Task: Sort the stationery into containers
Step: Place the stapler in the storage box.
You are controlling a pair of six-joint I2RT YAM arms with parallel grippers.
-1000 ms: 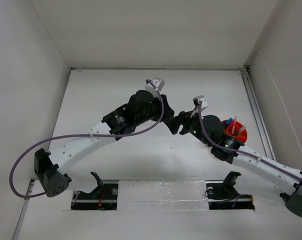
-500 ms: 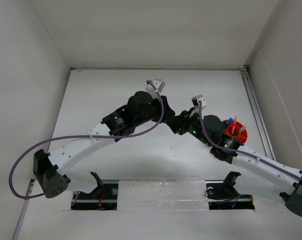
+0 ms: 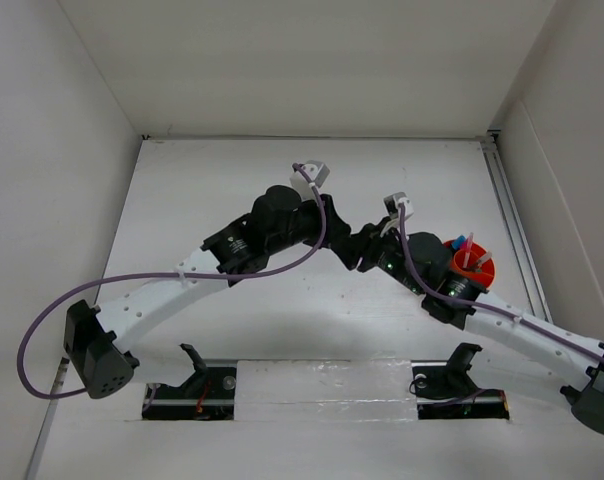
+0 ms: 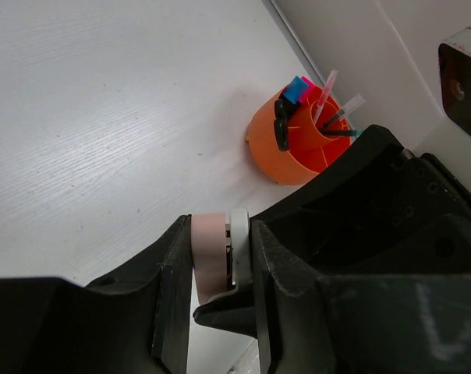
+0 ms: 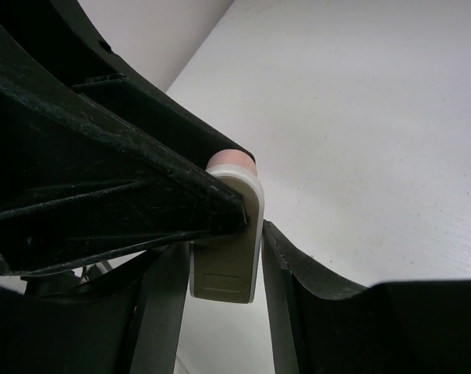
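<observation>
The pink-white eraser point(image 4: 217, 253) is gripped between the jaws of my left gripper point(image 4: 220, 261), pink side against one finger and white side against the other. In the right wrist view the same eraser point(image 5: 229, 241) stands between the fingers of my right gripper point(image 5: 224, 292), which are still closing on its narrow edges. Both grippers meet above the table's middle point(image 3: 347, 245). The orange tub point(image 4: 294, 152) holds black scissors handles point(image 4: 281, 125), markers with blue and pink caps point(image 4: 302, 88) and thin pens point(image 4: 337, 109). It also shows behind my right arm in the top view point(image 3: 474, 266).
The white table point(image 3: 232, 330) is walled at the back and both sides. A metal rail point(image 3: 512, 220) runs along the right edge. Both arms cross the middle of the table, and the tub sits on the table, well below my right arm's forearm.
Both wrists have shifted slightly, the left a little toward the front. The grippers stay close together at the eraser and the tub has not moved.
</observation>
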